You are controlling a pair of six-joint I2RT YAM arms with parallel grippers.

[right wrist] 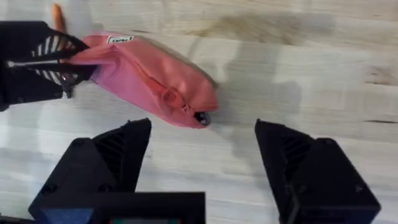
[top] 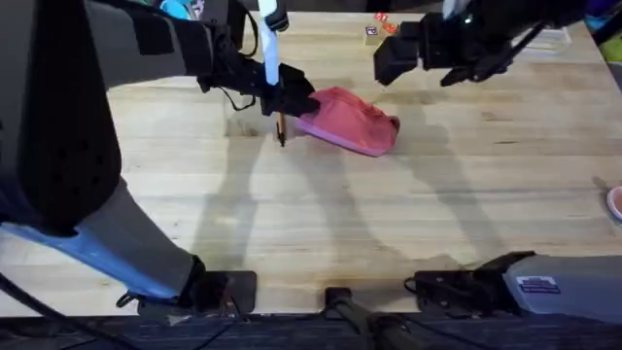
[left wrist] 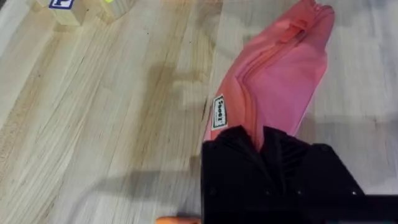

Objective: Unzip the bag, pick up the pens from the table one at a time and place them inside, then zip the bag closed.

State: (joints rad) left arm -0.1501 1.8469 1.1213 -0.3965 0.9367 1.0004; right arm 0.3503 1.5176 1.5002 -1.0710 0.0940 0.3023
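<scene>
Overhead view: pink elongated soft fabric pouch lies on the light wooden plank worktop, a little back of centre, long axis running left to right and slightly toward the near side at its right end. Left hand sits at the pouch's left end, black fingers pinching the fabric there. Thin orange-barrelled pen with a dark tip lies just beside that same end, partly under the left hand, pointing toward the near edge.

Left wrist view: fingers pressed together on the end of the pouch, fabric bunched between them. Small white label on the pouch seam near the grip. Zipper line runs down the length of the pouch; it looks closed. Sliver of orange pen at the frame edge next to the hand. Small wooden blocks on the worktop farther off.

Right wrist view: right hand hangs above the worktop, fingers spread wide, holding nothing, near the pouch's free end but not touching it. Red-orange zipper pull at that end. Left hand visible clamped on the far end, pen tip beside it.
</scene>
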